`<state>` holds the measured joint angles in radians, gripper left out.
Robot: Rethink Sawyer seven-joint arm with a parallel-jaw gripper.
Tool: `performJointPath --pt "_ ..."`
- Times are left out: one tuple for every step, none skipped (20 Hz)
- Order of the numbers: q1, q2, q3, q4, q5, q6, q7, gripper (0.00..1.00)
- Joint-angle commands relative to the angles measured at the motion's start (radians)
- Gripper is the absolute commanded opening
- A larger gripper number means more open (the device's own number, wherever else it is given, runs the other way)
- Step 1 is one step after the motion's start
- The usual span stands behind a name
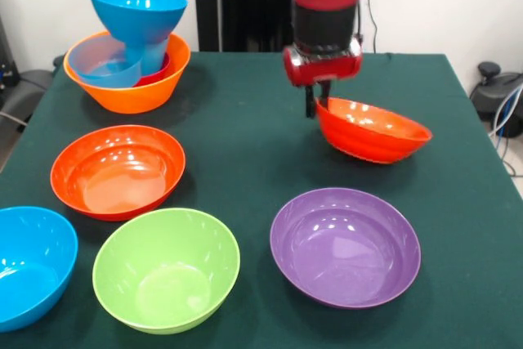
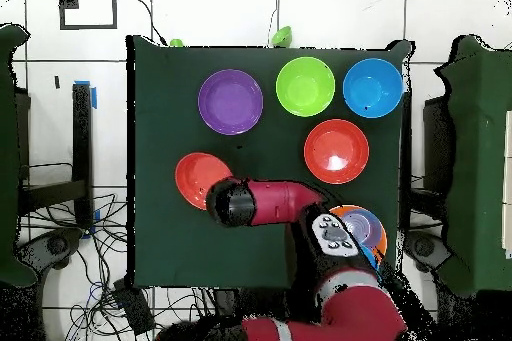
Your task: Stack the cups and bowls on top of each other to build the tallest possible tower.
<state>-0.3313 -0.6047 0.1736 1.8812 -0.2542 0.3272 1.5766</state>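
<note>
Gripper point(image 1: 319, 106) is clamped on the far-left rim of a red-orange bowl point(image 1: 372, 130), which hangs tilted with its right side low; whether its underside touches the cloth can't be told from the front view. The arm point(image 1: 325, 6) comes down right behind it, and in the overhead view the wrist covers that bowl's right edge.

Surroundings, all on the dark green table point(image 1: 245, 120):
- purple bowl point(image 1: 345, 245) just in front of the held bowl, upright, apart from it
- lime green bowl point(image 1: 166, 268) and a second red-orange bowl point(image 1: 118, 171) to the left, close together, rims look just short of touching
- blue bowl point(image 1: 29, 263) at the left edge, cut off by the frame
- orange bowl point(image 1: 127, 71) at the far left corner, holding the stack: a pale blue-grey bowl or cup point(image 1: 100, 61) lying tilted inside, a red piece point(image 1: 157, 73) barely showing behind it (probably the small red cup, mostly hidden), and a blue funnel-shaped bowl point(image 1: 137, 12) perched on top, leaning slightly

All pieces are smooth glossy plastic with round rims and light glare; the table cover is matte cloth. In the overhead view the arm's elbow hides most of the orange bowl's stack.
</note>
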Motion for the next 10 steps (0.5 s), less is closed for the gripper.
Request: performJointPath --pt "-0.058 -0.246 0.045 0.126 0.037 0.338 -0.038 0.0" --pt "-0.076 -0.274 0.065 0.14 0.05 0.384 -0.058 0.0" --pt "-0.095 -0.302 0.085 0.153 0.063 0.43 -0.079 0.0" --pt "-0.11 -0.344 0.089 0.161 0.066 0.514 -0.12 0.0" --pt "-0.113 -0.363 0.085 0.16 0.062 0.563 -0.135 0.0" --pt "-0.121 -0.388 0.085 0.16 0.059 0.611 -0.151 0.0" --pt "-0.128 -0.412 0.086 0.161 0.056 0.659 -0.167 0.0" --pt "-0.13 -0.438 0.084 0.149 0.047 0.737 -0.188 0.0" --pt "-0.129 -0.448 0.087 0.143 0.039 0.769 -0.187 0.0" --pt "-0.13 -0.455 0.091 0.132 0.03 0.818 -0.192 0.0"
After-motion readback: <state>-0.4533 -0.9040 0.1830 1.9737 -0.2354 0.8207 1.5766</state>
